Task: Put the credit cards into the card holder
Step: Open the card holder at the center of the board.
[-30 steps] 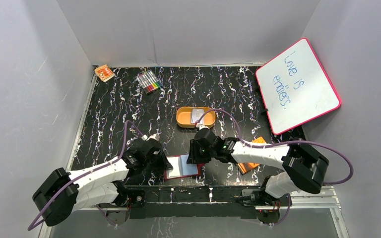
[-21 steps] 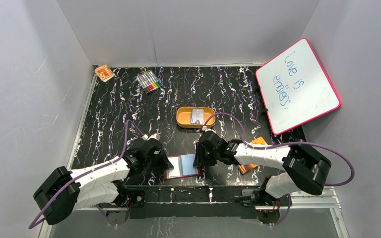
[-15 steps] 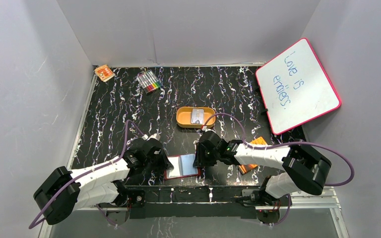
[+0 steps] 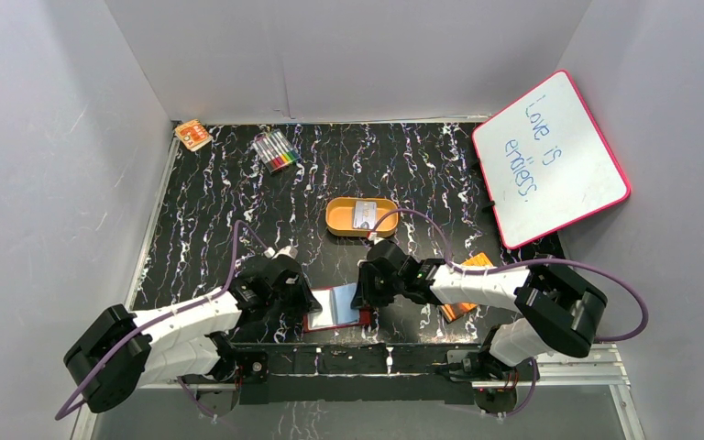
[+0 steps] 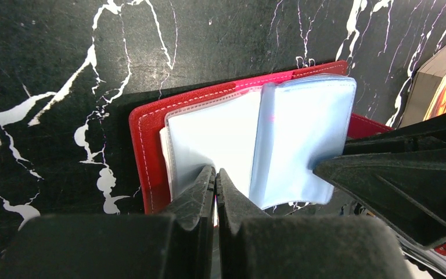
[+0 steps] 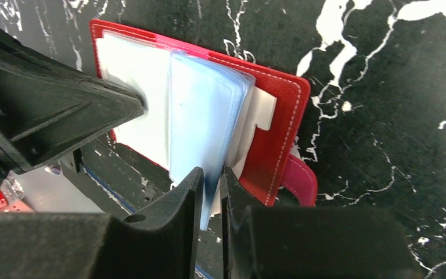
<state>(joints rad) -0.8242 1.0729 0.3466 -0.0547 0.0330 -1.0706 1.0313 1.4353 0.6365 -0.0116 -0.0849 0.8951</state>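
The card holder (image 4: 335,308) lies open at the near edge of the table (image 4: 220,202), between both claws. The left gripper (image 5: 215,177) is shut and pressing down on its left pockets, and the right gripper (image 6: 212,180) is nearly closed on its right sleeves. One credit card (image 4: 363,216) sits farther back in the orange tin (image 4: 335,220).

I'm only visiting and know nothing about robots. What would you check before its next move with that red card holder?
1. Card holder lying open on the table: ok.
2. Left gripper, shut, pressing down on the left-hand clear pockets: ok.
3. Right gripper pinching the right-hand pockets: ok.
4. A card in sight to fetch: ok, one lies in the orange tin.
5. A card in a gripper: not ok, the left only presses on pockets and the right grips only pockets.
6. An empty pocket spread wide enough to take a card: cannot tell.
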